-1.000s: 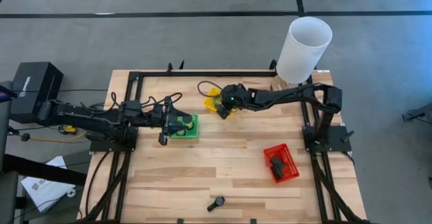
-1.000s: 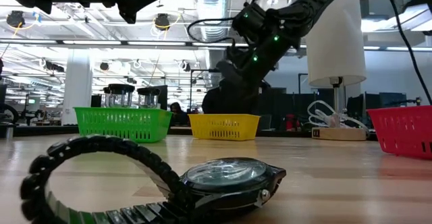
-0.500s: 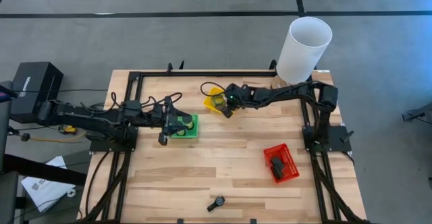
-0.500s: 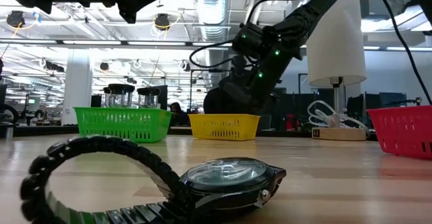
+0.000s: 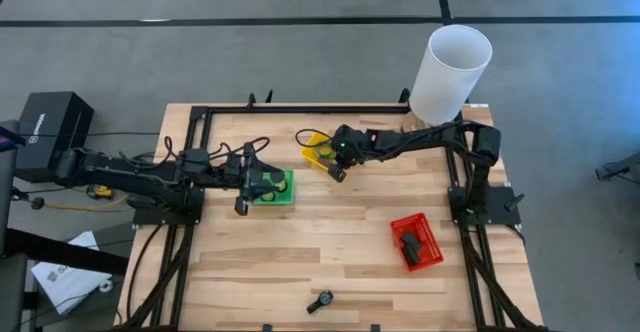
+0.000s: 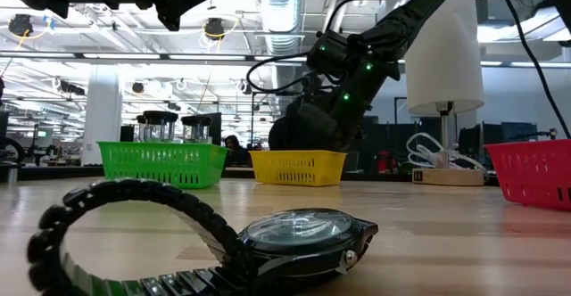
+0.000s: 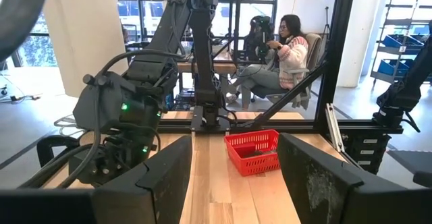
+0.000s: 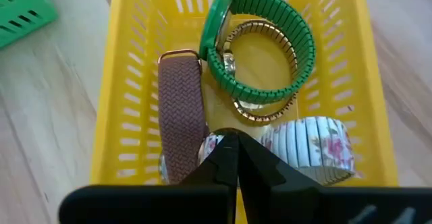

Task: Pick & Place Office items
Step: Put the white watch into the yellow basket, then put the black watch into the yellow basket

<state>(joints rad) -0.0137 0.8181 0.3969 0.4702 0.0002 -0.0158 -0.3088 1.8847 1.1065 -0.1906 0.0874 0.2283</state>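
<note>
While shut, right fingers [image 8: 233,158] above watches [image 8: 260,69]

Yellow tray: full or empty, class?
Not empty. The yellow tray holds a green watch, a brown braided band and a floral band.

Open table centre [image 5: 340,227], watch [image 5: 321,300] near front edge, trays around

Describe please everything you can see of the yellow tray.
The yellow tray is a small rectangular plastic basket with slotted mesh walls and floor, standing upright on the wooden table, right of the green tray. Inside lie a green stretch-band watch, a gold bracelet, a brown braided strap and a floral band. The right gripper, shut, hangs just above its contents.
</note>
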